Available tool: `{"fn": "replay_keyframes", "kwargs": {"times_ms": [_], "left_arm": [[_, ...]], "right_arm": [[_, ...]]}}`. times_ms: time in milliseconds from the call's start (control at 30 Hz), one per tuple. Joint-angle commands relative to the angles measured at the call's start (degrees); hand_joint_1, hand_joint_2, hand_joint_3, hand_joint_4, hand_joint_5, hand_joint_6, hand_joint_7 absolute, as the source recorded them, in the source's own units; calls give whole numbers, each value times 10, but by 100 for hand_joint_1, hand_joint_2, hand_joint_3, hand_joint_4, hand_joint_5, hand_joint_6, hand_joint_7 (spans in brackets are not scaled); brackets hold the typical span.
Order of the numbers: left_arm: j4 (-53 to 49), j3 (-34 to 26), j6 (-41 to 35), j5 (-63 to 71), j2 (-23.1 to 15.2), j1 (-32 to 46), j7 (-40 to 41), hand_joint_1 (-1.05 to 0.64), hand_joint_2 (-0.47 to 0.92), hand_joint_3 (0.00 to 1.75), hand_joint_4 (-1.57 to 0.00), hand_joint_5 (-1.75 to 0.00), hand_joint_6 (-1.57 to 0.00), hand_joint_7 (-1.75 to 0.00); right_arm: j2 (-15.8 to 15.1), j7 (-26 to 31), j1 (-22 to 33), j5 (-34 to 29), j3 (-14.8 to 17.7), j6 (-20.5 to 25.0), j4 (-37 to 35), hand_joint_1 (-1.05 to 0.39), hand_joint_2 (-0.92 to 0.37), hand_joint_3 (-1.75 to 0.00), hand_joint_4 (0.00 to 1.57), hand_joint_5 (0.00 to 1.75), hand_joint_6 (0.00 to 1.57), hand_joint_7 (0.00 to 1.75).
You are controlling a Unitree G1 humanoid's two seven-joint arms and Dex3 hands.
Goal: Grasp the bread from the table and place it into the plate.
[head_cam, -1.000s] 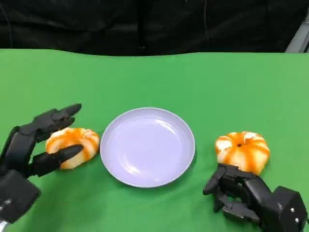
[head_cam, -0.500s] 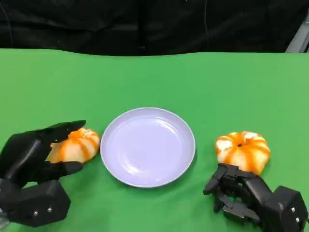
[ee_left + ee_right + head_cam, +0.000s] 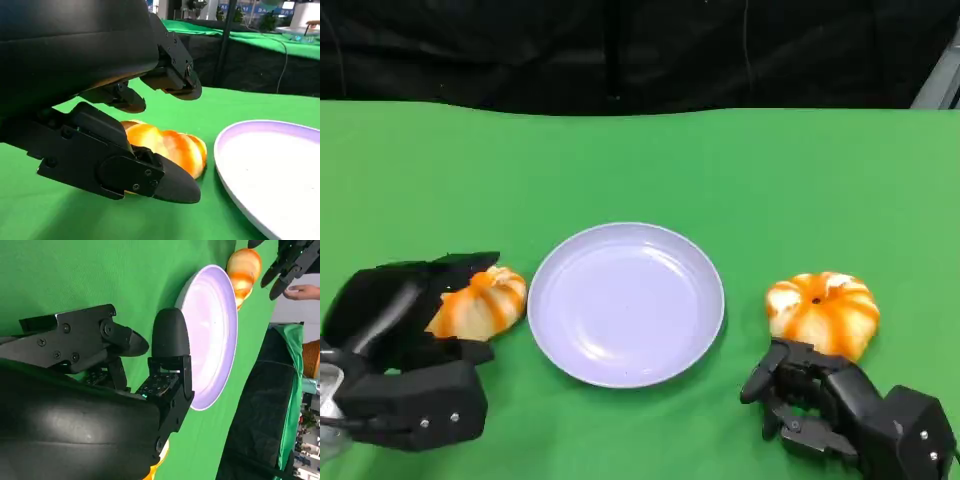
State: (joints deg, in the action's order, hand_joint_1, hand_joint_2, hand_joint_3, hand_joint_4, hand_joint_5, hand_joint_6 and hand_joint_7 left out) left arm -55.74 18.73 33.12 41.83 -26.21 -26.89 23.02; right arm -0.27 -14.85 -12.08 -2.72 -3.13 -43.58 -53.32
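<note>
Two breads: one orange-striped bread (image 3: 480, 303) lies left of the plate (image 3: 625, 303), a second bread (image 3: 822, 311) right of it, both on the green table (image 3: 640, 170).
Left hand: the left hand (image 3: 405, 345) is spread open around the left bread, fingers (image 3: 170, 75) over its top and a thumb (image 3: 150, 177) low at its near side; it is still open, not yet closing.
Why so: the hand comes from the side away from the plate, which would leave a short carry across the rim.
Right hand: the right hand (image 3: 830, 410) rests near the second bread, fingers curled in, holding nothing.
Plate: nothing lies in it yet.
In the way: only the raised rim next to the left bread.
Beyond: black drapes (image 3: 640, 50) behind the table.
</note>
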Motion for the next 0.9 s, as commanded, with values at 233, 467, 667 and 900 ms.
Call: {"fn": "replay_keyframes", "kwargs": {"times_ms": [233, 467, 667, 900], "left_arm": [[-20, 30, -46, -2, -6, -24, -20, -91, 92, 14, -45, 0, -44, 0], [-110, 69, -79, 19, 15, -74, -19, -93, 92, 26, -45, -1, -45, 0], [-143, 86, -85, 12, 25, -89, -26, -93, 92, 35, -46, -1, -43, -1], [-163, 91, -85, 5, 34, -93, -26, -91, 92, 36, -47, -1, -44, -1]], "right_arm": [[-8, 1, 8, 0, 2, 7, -6, 2, -84, -72, 68, 170, 71, 137], [-6, -5, 11, 8, 4, 14, -1, 0, -83, -72, 68, 171, 71, 136], [-6, 2, 11, 3, 1, 6, -3, 1, -82, -72, 69, 171, 71, 135], [-6, 0, 12, 4, 2, 7, -3, 1, -82, -73, 68, 171, 71, 136]]}}
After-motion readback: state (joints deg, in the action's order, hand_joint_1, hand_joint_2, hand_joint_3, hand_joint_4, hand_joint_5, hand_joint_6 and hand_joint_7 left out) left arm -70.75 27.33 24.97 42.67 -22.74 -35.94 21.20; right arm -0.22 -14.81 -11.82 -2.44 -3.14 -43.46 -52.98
